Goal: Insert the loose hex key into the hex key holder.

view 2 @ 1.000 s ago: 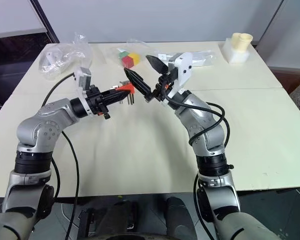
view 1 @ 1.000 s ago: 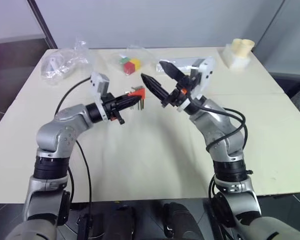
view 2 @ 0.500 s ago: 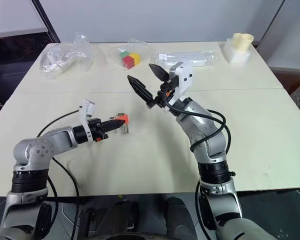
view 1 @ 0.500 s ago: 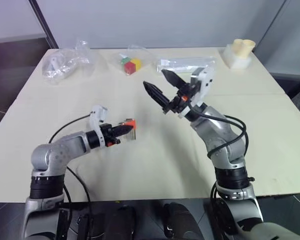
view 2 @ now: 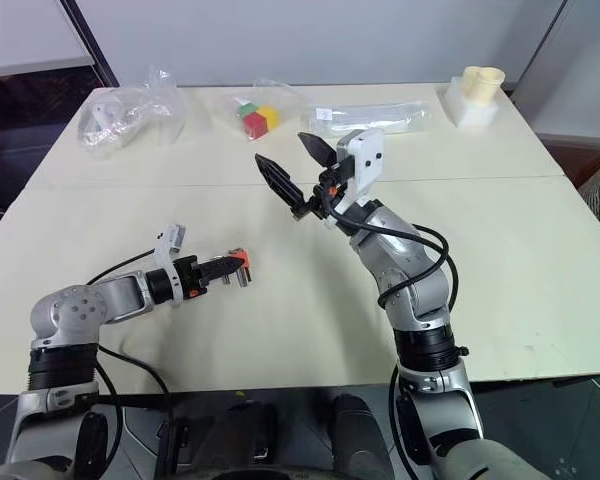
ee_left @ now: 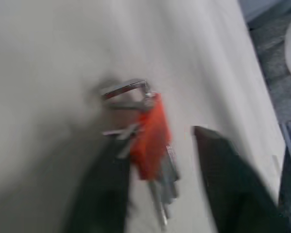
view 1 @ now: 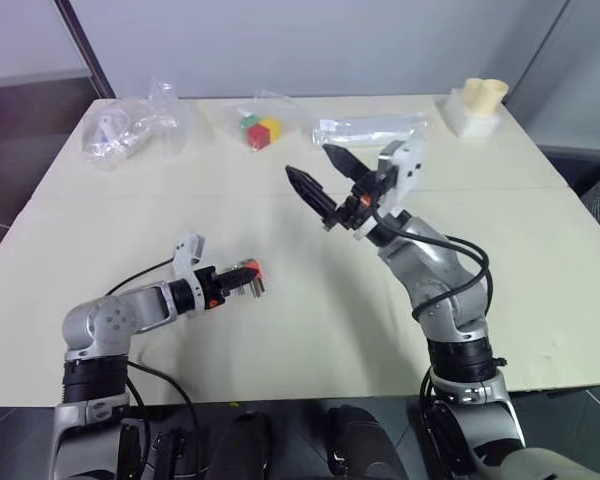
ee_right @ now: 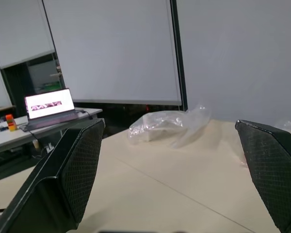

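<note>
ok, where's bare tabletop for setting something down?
Bare: the cream table near edge, between the small orange-red plastic hex key holder and the right arm, plus its right side. Crowded: the far edge, with crumpled clear plastic bags, coloured cubes and a cream cup holder.

Motion is blurring the hex key holder [ee_left: 153, 137] between the left gripper's [ee_left: 169, 194] jaws, leaving contact with either finger unclear

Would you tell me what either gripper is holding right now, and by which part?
Nothing: the left gripper stands open around the hex key holder on the table; the right gripper is open, empty.
</note>
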Controlling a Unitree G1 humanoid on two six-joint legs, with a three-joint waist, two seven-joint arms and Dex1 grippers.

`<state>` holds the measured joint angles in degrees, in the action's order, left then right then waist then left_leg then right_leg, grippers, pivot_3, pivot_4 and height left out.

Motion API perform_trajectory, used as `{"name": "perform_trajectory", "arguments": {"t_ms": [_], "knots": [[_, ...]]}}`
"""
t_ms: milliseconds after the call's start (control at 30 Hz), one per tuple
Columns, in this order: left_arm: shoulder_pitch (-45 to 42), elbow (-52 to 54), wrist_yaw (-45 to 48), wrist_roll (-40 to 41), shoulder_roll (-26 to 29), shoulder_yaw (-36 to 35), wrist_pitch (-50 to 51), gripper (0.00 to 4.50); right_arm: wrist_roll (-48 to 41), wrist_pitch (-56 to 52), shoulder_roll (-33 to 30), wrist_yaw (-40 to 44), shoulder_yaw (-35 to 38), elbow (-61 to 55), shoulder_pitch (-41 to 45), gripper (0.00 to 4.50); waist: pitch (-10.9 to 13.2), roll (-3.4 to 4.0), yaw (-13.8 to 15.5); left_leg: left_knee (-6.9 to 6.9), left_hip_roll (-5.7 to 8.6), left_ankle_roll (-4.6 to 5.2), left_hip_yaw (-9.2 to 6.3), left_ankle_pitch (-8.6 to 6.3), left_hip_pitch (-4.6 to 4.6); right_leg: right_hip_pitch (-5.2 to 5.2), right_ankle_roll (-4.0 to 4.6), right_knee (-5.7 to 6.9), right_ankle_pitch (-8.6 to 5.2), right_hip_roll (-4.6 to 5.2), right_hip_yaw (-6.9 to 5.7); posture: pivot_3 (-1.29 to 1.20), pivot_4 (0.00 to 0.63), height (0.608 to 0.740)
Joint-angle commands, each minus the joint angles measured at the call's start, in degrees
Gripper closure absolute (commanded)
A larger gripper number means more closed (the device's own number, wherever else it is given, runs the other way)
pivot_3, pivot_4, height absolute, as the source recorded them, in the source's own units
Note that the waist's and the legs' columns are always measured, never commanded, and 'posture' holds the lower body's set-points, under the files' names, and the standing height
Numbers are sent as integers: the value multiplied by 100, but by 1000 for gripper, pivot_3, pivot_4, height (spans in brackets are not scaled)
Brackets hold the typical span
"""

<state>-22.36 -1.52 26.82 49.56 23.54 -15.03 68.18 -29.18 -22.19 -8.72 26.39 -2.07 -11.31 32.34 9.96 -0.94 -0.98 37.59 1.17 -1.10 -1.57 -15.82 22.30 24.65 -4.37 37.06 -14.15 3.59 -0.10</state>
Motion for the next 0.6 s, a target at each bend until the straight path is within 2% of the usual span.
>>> {"name": "perform_trajectory", "arguments": {"t_ms": [33,100,367,533,600], "knots": [[109,-283,-337,-221,123,-292,-9,703,37,93,23,10,-8,-279,44,0,-3,1,-2,-1,0,0,0,0,-4,-3,0,0,0,0,0,0,150,740],[96,-354,-401,-166,122,-426,17,34,47,92,26,14,-7,-274,45,0,-5,2,-10,-8,0,0,0,0,-19,-12,1,2,0,0,0,0,150,740],[390,167,-392,60,565,-772,370,34,53,49,-5,50,-7,-305,15,0,-6,3,-118,-46,-3,-1,2,1,-51,-21,5,2,-2,-3,6,0,150,740],[633,939,266,-279,1315,-376,-342,34,41,-86,-264,229,21,-348,-38,0,-4,6,-139,-55,-5,-2,3,1,-49,-13,11,0,-5,-3,9,0,150,740],[518,1132,575,-449,1584,-272,-765,34,83,-346,-704,512,-28,-381,-79,0,-2,3,-75,-52,-4,-4,1,2,-42,-12,13,-2,-7,-1,7,0,150,740]]}}
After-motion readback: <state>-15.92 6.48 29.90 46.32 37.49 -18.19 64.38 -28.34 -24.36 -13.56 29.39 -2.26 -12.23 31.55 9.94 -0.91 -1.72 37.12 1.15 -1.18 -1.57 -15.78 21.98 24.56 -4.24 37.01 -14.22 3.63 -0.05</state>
